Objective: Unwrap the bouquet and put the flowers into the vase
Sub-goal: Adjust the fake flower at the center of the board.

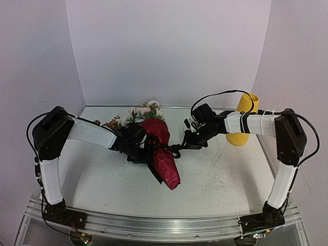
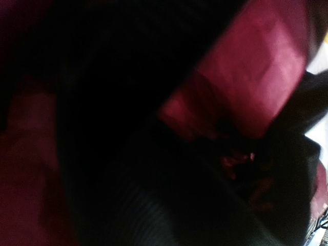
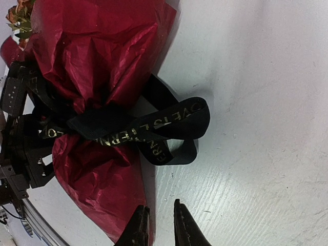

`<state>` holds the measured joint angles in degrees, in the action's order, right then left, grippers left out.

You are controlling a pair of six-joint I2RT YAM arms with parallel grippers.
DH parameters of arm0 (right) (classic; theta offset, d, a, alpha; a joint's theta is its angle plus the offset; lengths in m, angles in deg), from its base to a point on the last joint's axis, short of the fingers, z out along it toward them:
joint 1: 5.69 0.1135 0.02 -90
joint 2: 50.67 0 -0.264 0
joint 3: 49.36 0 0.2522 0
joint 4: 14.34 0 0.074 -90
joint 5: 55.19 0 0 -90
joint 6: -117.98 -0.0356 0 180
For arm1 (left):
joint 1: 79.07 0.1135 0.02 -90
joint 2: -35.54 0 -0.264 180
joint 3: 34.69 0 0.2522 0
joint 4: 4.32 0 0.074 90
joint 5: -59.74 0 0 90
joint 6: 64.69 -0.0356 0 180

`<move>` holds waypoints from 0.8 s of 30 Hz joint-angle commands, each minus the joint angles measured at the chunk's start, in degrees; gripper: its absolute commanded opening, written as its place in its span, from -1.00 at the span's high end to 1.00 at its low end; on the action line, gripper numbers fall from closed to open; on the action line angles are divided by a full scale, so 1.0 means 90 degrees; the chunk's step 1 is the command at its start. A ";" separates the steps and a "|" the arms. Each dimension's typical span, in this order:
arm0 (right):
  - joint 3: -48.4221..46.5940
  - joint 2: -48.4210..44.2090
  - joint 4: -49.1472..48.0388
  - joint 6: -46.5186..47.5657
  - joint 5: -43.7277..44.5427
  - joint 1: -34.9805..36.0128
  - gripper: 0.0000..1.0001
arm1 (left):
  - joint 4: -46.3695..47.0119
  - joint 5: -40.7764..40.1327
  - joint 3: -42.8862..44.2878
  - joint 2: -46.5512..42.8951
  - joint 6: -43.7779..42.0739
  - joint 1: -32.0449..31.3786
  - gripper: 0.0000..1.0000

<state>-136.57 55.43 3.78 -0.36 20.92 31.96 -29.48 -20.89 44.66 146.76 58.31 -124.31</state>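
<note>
The bouquet [image 1: 159,141] is lying flat on the table [image 1: 220,174], its long axis running from the wrap's tail [image 1: 170,177], nearest the bases, up and leftward to the flowers [image 1: 143,110]. At its waist the 2 grippers are facing each other. The left gripper [image 1: 134,144] is apparently clamping the bundle's ribbon, though its own view is too dark to confirm. The right gripper [image 3: 159,225] is holding nothing, fingers barely parted, and is sitting just short of the black ribbon [image 3: 171,128], whose loops are lying straight ahead of it. Farthest back, the vase [image 1: 246,115] is standing upright behind the right forearm, showing no stems at its mouth.
</note>
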 commanded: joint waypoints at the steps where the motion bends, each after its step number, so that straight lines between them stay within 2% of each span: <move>1: -0.0335 0.0268 0.0277 0.0189 0.0026 -0.0055 0.58 | 0.0116 -0.0112 0.0274 0.0106 0.0108 -0.0042 0.68; 3: -0.0397 0.0346 0.0319 0.0231 0.0043 -0.0094 0.57 | 0.0000 -0.0300 0.0265 0.0038 0.0130 -0.0041 0.97; 4: -0.0423 0.0388 0.0335 0.0243 0.0068 -0.0102 0.57 | -0.0081 -0.0417 0.0246 -0.0031 0.0142 -0.0041 1.00; 16: -0.0783 0.0912 0.0509 0.0384 0.0171 -0.0113 0.35 | -0.0979 -0.0804 0.0228 -0.0861 -0.0098 -0.0043 0.99; 24: -0.1121 0.1296 0.0596 0.0398 0.0181 -0.0111 0.32 | -0.1192 -0.0808 0.0487 -0.0905 -0.0134 -0.0042 0.99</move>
<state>-143.95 65.36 5.69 2.57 22.21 30.98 -38.09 -27.04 45.97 140.81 58.10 -124.52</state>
